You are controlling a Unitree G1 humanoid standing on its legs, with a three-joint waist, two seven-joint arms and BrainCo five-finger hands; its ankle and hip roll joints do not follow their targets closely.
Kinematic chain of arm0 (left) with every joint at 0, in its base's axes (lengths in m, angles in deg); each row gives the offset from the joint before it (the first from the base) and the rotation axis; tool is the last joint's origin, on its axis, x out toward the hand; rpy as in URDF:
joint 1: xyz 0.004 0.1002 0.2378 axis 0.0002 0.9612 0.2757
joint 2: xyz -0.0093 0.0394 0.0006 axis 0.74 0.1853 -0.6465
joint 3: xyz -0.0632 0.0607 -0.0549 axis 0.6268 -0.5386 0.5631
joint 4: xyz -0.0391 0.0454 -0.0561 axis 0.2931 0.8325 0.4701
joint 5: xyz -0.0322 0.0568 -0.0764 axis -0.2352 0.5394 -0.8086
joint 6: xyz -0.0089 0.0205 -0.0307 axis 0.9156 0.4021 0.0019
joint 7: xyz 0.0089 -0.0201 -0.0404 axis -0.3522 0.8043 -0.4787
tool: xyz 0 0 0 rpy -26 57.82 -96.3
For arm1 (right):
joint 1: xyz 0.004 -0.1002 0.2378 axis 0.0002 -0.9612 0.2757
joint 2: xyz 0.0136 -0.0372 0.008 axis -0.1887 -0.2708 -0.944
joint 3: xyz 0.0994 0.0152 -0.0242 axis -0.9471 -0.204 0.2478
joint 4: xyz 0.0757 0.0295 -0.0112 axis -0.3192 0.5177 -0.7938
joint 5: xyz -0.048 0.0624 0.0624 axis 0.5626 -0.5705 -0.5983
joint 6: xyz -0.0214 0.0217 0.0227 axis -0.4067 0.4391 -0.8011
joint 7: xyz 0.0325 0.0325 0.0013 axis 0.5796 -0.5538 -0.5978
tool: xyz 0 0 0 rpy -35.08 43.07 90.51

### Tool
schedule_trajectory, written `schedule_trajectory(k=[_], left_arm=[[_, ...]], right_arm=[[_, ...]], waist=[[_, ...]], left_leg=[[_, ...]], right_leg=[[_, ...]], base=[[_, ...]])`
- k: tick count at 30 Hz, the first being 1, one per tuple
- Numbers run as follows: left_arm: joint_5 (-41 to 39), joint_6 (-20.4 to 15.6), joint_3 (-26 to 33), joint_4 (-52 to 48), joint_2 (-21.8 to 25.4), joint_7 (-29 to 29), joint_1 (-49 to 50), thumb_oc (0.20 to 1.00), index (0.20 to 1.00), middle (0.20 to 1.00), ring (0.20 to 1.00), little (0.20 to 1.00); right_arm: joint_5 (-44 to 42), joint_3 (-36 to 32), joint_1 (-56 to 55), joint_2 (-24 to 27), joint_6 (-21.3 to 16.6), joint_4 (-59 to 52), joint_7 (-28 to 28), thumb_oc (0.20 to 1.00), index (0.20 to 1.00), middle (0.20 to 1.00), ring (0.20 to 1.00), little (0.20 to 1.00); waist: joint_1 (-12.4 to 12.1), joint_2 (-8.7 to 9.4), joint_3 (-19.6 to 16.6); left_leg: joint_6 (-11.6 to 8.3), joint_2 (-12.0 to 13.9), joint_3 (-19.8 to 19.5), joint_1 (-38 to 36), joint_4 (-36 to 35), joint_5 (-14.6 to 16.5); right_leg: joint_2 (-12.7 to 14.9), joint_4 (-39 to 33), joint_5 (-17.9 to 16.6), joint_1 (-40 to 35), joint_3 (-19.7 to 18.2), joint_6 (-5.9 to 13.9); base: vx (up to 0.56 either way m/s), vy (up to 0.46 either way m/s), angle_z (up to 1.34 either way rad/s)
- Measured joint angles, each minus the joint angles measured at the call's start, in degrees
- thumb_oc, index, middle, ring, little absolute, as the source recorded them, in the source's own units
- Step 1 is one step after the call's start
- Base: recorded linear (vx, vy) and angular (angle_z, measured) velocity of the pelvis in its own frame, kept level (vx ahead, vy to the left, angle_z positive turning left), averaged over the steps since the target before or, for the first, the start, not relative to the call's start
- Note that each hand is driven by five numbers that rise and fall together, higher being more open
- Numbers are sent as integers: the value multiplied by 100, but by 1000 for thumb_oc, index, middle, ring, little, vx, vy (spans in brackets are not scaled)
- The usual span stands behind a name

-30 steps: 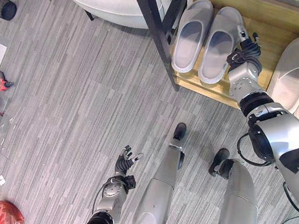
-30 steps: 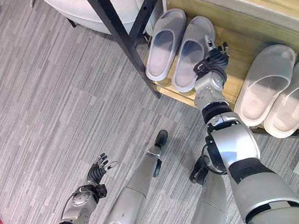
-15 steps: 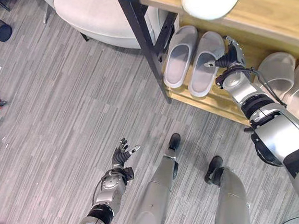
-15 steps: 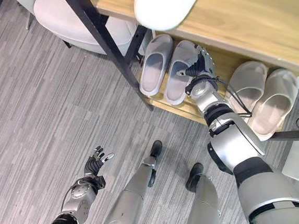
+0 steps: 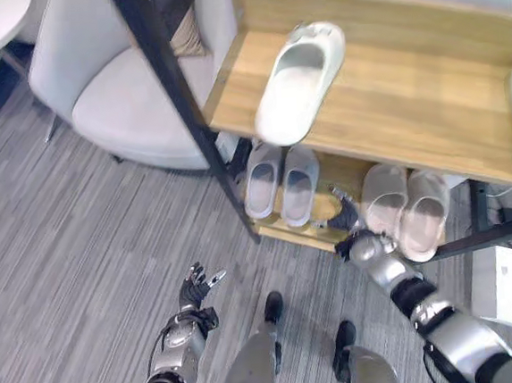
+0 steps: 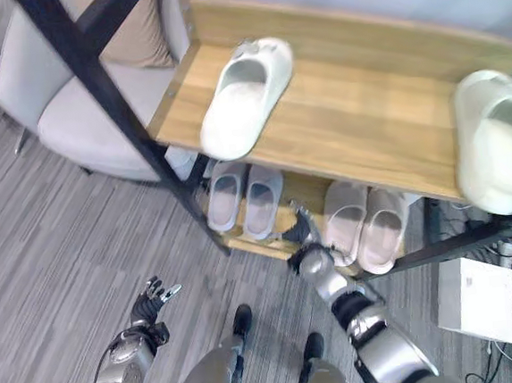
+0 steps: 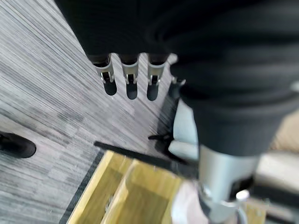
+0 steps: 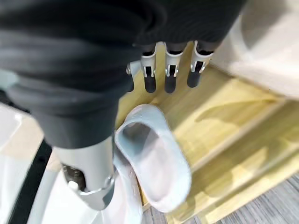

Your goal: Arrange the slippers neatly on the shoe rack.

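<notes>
While the right hand point(image 5: 347, 222) sits near the middle of the left eye view with its fingers straight and holding nothing, the grey slippers point(image 5: 281, 180) lie side by side on the low shelf of the shoe rack point(image 5: 385, 126), just to its left. A pink pair point(image 5: 404, 205) lies just to its right. One white slipper point(image 5: 300, 80) rests on the top shelf. The right eye view adds another white slipper point(image 6: 494, 139) at the right edge. The left hand point(image 5: 195, 289) is low and left over the grey floor point(image 5: 82, 251), fingers spread. A pale chair point(image 5: 113, 96) stands at the upper left.
</notes>
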State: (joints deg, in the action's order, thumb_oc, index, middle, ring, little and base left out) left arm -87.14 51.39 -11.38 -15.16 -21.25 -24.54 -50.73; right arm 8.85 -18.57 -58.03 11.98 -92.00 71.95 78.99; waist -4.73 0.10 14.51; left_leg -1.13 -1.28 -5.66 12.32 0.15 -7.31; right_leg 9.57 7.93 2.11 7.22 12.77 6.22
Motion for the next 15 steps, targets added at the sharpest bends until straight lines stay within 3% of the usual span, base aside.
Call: schedule_trajectory(k=[2, 3, 4, 5, 6, 7, 9, 10, 11, 13, 15], left_arm=[[276, 188, 64, -581, 39, -61, 384, 1000, 1000, 1000, 1000, 1000], [423, 264, 76, -1968, 285, -85, 906, 1000, 1000, 1000, 1000, 1000], [667, -274, -7, -3237, 528, -10, 1264, 1000, 1000, 1000, 1000, 1000], [812, -528, 26, -3027, 422, 125, 1155, 1000, 1000, 1000, 1000, 1000], [840, -403, 141, -2061, 162, 235, 1015, 1000, 1000, 1000, 1000, 1000], [930, -103, 41, -1744, 147, 223, 1053, 1000, 1000, 1000, 1000, 1000], [1286, 100, -377, -1480, 197, 318, 1256, 1000, 1000, 1000, 1000, 1000], [1352, 427, -605, -1194, 106, 421, 1269, 1000, 1000, 1000, 1000, 1000], [1517, 621, -952, -1429, 228, 475, 1301, 1000, 1000, 1000, 1000, 1000], [2004, 625, -1355, -1825, 296, 769, 1188, 1000, 1000, 1000, 1000, 1000], [2320, 653, -1547, -1809, 255, 919, 884, 1000, 1000, 1000, 1000, 1000]], right_arm=[[-148, -183, -1149, 69, -105, -693, -318, 1000, 1000, 1000, 1000, 1000], [-231, -363, -1555, 77, -170, -928, -406, 1000, 1000, 1000, 1000, 1000], [-333, -421, -1837, 131, -232, -826, -422, 1000, 1000, 1000, 1000, 1000], [-384, -408, -1949, 269, -250, -659, -511, 1000, 1000, 1000, 1000, 1000], [-516, -434, -2146, 417, -272, -674, -699, 1000, 1000, 1000, 1000, 1000], [-577, -451, -2289, 499, -302, -639, -859, 1000, 1000, 1000, 1000, 1000], [-621, -614, -2512, 499, -400, -591, -995, 1000, 1000, 1000, 1000, 1000], [-641, -604, -2598, 548, -368, -346, -1087, 1000, 1000, 1000, 1000, 1000], [-587, -641, -2670, 568, -370, -227, -1126, 1000, 1000, 1000, 1000, 1000], [-474, -796, -2799, 593, -289, 175, -1166, 1000, 1000, 1000, 1000, 1000], [-359, -871, -2794, 571, -246, 613, -1158, 1000, 1000, 1000, 1000, 1000]], waist=[[141, -15, -245], [199, 25, -266], [187, 69, -336], [205, 3, -409], [251, -118, -573], [357, -147, -638], [423, -181, -661], [461, -173, -657], [461, -166, -660], [496, -159, -721], [733, -168, -777]], left_leg=[[8, 35, 32, -340, -310, -49], [3, 57, 65, -487, -427, -52], [-4, 55, 63, -535, -464, -78], [-7, 62, 79, -531, -466, -77], [-15, 38, 141, -627, -471, -54], [-45, 53, 168, -658, -472, -12], [-83, 98, 178, -665, -473, 18], [-72, 148, 203, -706, -472, 10], [-71, 169, 198, -710, -473, 4], [-109, 207, 280, -773, -508, 33], [-144, 230, 354, -860, -513, 88]], right_leg=[[-79, -613, -185, -459, 31, 9], [-126, -901, -313, -686, 47, 10], [-167, -1132, -462, -804, 39, 4], [-167, -1135, -458, -806, 18, 11], [-147, -1211, -459, -921, 0, 23], [-157, -1291, -471, -953, -22, 27], [-214, -1290, -466, -976, -13, 21], [-245, -1293, -465, -985, -46, 9], [-267, -1300, -461, -996, -45, -6], [-291, -1300, -427, -994, -108, -5], [-302, -1300, -422, -1002, -285, 8]], base=[[92, -76, -18], [20, -42, -15], [23, -43, -13], [62, -96, -13], [56, -74, -11], [56, -74, -10], [49, -45, -2], [78, -61, -3], [78, -52, -8], [58, -36, -21], [63, -44, -38]])
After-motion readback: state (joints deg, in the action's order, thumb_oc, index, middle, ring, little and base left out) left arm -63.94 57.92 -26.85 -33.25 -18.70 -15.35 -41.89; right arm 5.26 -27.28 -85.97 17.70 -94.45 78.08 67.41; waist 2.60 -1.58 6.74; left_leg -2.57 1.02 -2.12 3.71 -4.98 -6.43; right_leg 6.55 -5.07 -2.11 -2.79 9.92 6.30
